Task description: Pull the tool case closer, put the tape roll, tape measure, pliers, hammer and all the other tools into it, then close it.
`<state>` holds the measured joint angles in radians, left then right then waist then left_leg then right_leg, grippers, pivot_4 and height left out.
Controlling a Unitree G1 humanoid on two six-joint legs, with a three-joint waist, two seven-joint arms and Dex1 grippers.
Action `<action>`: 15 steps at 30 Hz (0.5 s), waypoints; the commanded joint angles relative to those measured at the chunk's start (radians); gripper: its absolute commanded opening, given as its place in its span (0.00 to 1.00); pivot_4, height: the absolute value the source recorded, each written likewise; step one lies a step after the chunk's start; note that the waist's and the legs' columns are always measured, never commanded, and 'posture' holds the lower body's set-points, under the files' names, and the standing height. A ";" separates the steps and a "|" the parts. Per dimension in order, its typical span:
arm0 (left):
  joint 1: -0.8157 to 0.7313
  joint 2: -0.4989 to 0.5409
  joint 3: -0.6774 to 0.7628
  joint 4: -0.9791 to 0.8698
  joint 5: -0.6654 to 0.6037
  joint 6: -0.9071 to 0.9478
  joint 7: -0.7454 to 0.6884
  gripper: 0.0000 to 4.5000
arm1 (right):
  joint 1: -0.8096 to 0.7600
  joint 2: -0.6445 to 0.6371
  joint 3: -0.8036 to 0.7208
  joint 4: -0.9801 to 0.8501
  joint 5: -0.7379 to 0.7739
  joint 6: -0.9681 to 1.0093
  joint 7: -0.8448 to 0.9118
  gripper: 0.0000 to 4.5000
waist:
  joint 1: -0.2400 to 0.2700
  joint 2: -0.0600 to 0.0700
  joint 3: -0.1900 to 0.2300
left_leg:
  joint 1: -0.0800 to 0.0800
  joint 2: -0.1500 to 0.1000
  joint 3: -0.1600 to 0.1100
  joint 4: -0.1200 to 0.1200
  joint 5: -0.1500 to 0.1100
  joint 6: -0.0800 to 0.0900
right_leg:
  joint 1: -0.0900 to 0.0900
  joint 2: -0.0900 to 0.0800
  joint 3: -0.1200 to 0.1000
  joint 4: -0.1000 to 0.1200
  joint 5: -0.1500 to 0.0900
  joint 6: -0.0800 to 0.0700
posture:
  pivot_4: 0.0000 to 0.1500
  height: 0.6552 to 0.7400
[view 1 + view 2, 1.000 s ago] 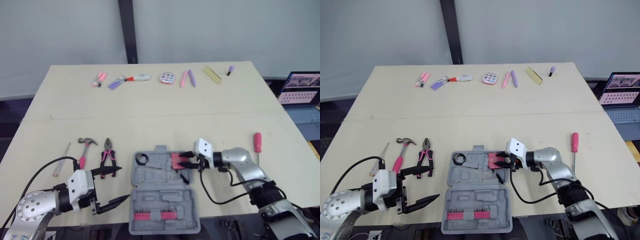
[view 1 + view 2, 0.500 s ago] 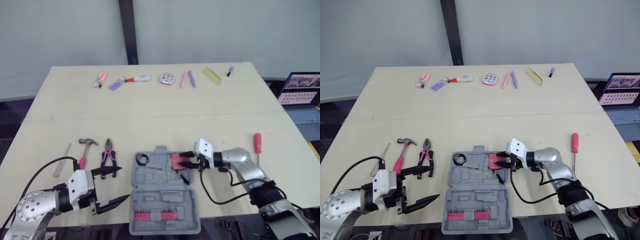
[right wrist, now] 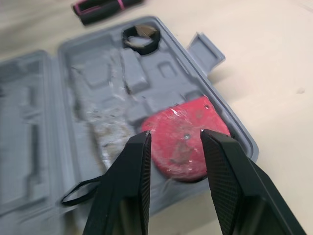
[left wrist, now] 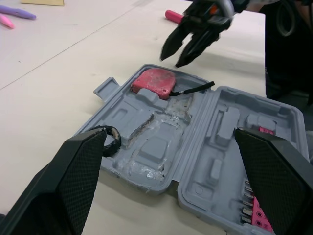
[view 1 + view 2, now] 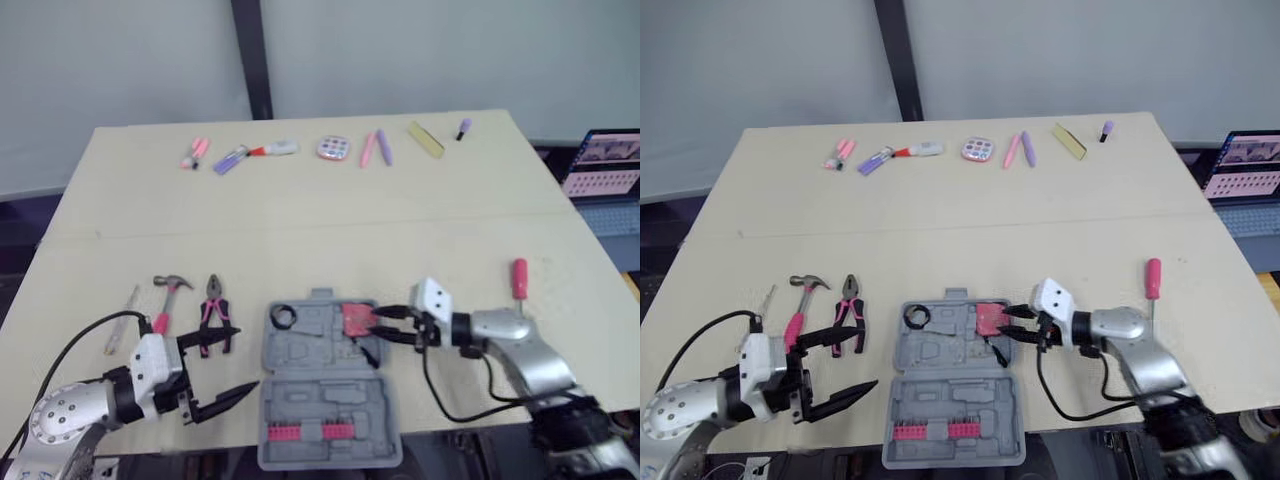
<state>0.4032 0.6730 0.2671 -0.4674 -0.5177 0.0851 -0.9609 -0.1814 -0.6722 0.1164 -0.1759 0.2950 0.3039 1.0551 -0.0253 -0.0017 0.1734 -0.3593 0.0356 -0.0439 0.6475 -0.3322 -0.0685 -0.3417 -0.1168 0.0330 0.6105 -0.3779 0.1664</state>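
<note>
**Open case on a pale counter**

A smooth, pale counter (image 5: 300, 220) stands before a grey wall and a dark post (image 5: 250, 55), with a laptop (image 5: 605, 165) at the right edge. The grey moulded-plastic tool case (image 5: 325, 400) lies open at lower centre. The red tape measure (image 5: 357, 318) and black tape roll (image 5: 283, 318) sit in its upper half. Pliers (image 5: 214, 312) and hammer (image 5: 166, 300) lie at lower left, a pink-handled screwdriver (image 5: 519, 278) at right. The left end effector (image 5: 245, 358) gapes wide and empty. The right end effector (image 5: 375, 325), narrowly parted, holds nothing and sits just beside the tape measure.
</note>
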 commanded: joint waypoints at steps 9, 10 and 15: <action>0.314 -0.061 0.144 -0.101 -0.035 0.029 0.004 1.00 | 0.514 -0.153 -0.307 -0.380 0.202 0.252 -0.033 0.38 | 0.003 -0.006 0.004 | -0.001 0.000 0.002 0.000 -0.002 0.001 | 0.003 0.000 0.000 -0.008 0.001 0.001 | 1.00 1.00; 0.328 -0.069 0.153 -0.101 -0.030 0.021 0.008 1.00 | 0.554 -0.165 -0.323 -0.384 0.207 0.262 -0.023 0.43 | 0.003 -0.007 0.004 | -0.001 0.000 0.002 0.000 -0.002 0.002 | 0.003 0.000 0.000 -0.008 0.001 0.001 | 1.00 1.00; 0.386 -0.097 0.181 -0.089 -0.015 -0.017 -0.006 1.00 | 0.687 -0.216 -0.369 -0.362 0.198 0.220 0.050 0.90 | 0.004 -0.009 0.005 | 0.000 0.000 0.002 0.001 -0.004 0.005 | 0.004 0.001 0.001 -0.009 0.000 -0.006 | 1.00 1.00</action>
<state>0.7650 0.5864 0.4245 -0.5422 -0.5399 0.0967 -0.9558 0.4931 -0.8822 -0.2204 -0.5235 0.4788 0.5472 1.0734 -0.0210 -0.0106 0.1781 -0.3591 0.0357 -0.0422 0.6480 -0.3359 -0.0630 -0.3378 -0.1160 0.0340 0.6009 -0.3783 0.1605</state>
